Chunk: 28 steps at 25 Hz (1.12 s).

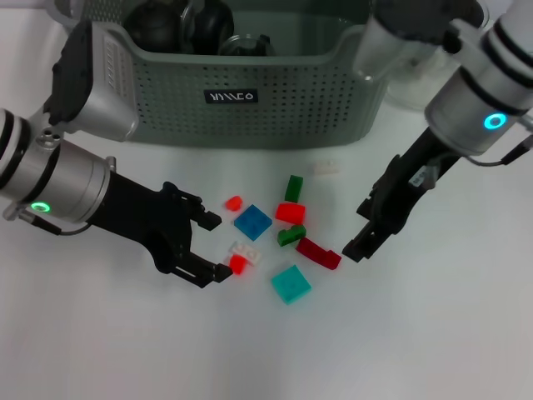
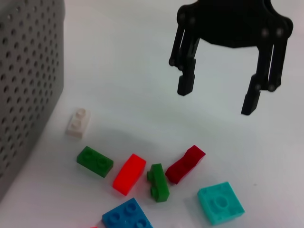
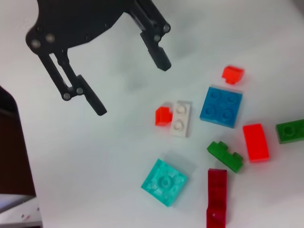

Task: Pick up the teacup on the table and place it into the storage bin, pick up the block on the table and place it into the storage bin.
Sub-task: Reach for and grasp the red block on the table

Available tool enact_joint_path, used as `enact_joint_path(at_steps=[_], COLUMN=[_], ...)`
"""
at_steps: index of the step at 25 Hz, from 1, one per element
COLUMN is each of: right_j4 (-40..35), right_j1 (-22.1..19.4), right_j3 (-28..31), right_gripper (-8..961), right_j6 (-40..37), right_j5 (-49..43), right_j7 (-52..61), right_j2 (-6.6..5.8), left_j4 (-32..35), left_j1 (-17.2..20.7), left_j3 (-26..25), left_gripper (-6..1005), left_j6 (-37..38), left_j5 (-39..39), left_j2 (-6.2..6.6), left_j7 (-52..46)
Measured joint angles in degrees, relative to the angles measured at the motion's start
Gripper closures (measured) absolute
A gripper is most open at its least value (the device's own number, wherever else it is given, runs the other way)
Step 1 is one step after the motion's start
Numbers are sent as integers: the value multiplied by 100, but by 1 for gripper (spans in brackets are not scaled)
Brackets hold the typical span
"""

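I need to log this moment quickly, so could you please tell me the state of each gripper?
Left gripper: open, empty, low over the table beside the small red block.
Right gripper: open, empty, next to the dark red block.

Both arms are reaching in low over the table point(image 1: 433, 350). The left gripper point(image 1: 215, 246) is slanting down near its surface, fingers spread wide and empty. The right gripper point(image 1: 360, 229) is angling steeply down toward it, fingers also spread apart, empty.

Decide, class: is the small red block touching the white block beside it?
Touching. The right wrist view shows the small red block butted against the white block's edge with no table visible between them.
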Motion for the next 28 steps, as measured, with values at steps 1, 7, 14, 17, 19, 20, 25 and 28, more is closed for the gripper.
enact_joint_path(at_steps=[1, 7, 14, 17, 19, 20, 25, 28], right_j4=[14, 178, 282, 293, 300, 303, 309, 313], right_j1=[10, -23, -105, -121, -123, -122, -87, -79], right_j3=[-140, -631, -810, -877, -970, -1033, -1494, -1850], right_gripper=[146, 146, 146, 146, 146, 147, 147, 147], right_j6=[63, 452, 654, 765, 856, 895, 1189, 1383], right_j5=[43, 445, 675, 680, 681, 683, 750, 844], right_j7=[59, 142, 115, 148, 210, 257, 469, 596], right_j2=[10, 13, 7, 16, 21, 22, 37, 39], left_j4=[-5, -20, -165, -392, -570, -658, -835, -878], left_j1=[-1, 2, 36, 36, 22, 12, -3, -2], left_j3=[1, -86, -556, -973, -1268, -1376, -1457, -1458], left_gripper=[200, 200, 200, 200, 200, 200, 200, 200], left_j6=[2, 120, 374, 523, 563, 566, 549, 523], left_j5=[0, -89, -352, -591, -659, -670, -675, -677], left_j2=[0, 11, 17, 30, 33, 43, 71, 60], left_j7=[20, 309, 990, 1562, 1863, 1954, 2020, 2025])
